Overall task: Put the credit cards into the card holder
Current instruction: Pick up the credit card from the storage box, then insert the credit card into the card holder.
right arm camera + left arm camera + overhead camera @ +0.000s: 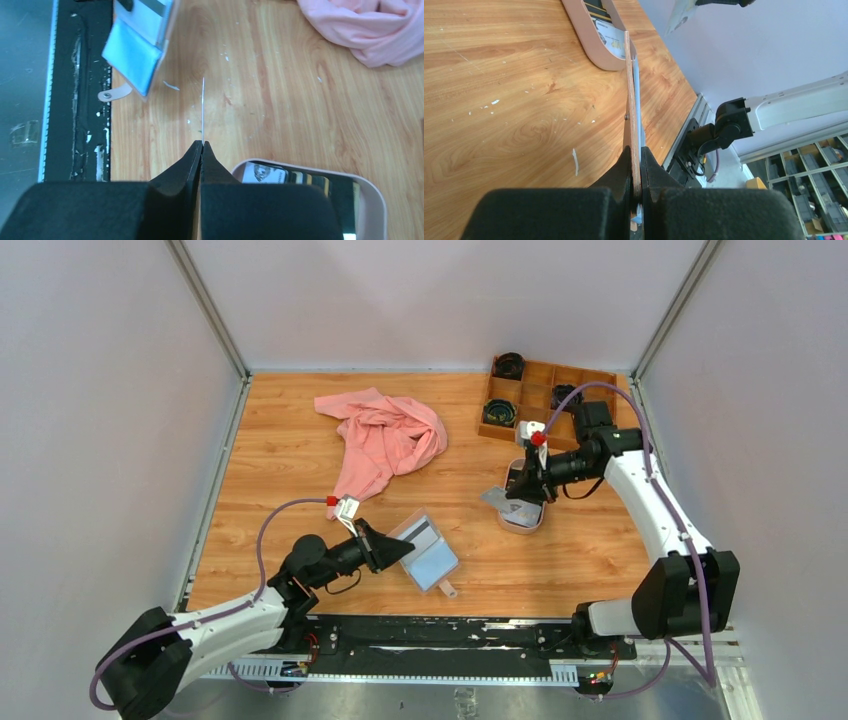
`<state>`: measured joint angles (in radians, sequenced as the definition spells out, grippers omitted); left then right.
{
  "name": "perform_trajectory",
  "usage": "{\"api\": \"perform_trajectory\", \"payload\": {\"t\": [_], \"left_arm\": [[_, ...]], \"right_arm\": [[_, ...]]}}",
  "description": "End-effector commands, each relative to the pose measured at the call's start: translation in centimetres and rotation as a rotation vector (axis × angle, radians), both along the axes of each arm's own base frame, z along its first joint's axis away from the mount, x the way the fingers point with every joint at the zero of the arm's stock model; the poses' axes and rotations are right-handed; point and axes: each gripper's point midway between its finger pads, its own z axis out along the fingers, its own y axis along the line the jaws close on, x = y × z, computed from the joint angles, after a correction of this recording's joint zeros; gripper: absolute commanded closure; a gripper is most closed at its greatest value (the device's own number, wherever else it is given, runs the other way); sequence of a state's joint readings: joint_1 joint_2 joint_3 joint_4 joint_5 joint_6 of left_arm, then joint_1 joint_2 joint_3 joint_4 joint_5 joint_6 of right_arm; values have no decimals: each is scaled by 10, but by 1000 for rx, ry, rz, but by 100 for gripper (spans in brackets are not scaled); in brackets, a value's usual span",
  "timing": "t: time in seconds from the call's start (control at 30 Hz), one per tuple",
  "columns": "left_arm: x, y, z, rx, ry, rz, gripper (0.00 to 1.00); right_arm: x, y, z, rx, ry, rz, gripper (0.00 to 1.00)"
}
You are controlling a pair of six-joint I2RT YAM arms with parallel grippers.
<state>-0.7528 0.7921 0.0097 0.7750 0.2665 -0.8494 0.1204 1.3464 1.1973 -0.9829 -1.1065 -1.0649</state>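
Clamping fingers (620, 172): card holder (430, 552) left, card (495, 498) right

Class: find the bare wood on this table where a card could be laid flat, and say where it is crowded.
Bare: left of the pink cloth; between card holder and tray; front right, beyond the tray. Crowded: back right, around wooden box and right gripper.

Crumpled pink cloth (385, 440) lies near wooden box (538, 398).
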Motion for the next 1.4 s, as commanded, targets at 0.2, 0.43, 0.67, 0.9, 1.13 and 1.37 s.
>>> {"api": "perform_trajectory", "payload": {"t": [0.2, 0.43, 0.67, 0.9, 1.13, 1.37], "left_arm": [[-4, 2, -21, 49, 25, -20, 100], [-2, -7, -11, 73, -39, -68, 100], [-8, -24, -2, 109, -113, -197, 100], [-5, -33, 0, 118, -116, -231, 100], [-5, -39, 10, 82, -128, -256, 100], [-7, -42, 14, 48, -129, -271, 100]], "right_arm": [[-42, 40, 7, -6, -1, 255, 100], [-79, 72, 9, 2, -83, 482, 100], [-101, 97, 0, 6, -87, 630, 100], [-107, 110, -24, -69, -52, 639, 100], [-100, 117, -34, -102, -43, 607, 100], [-99, 120, -43, -128, -37, 605, 100]]}}
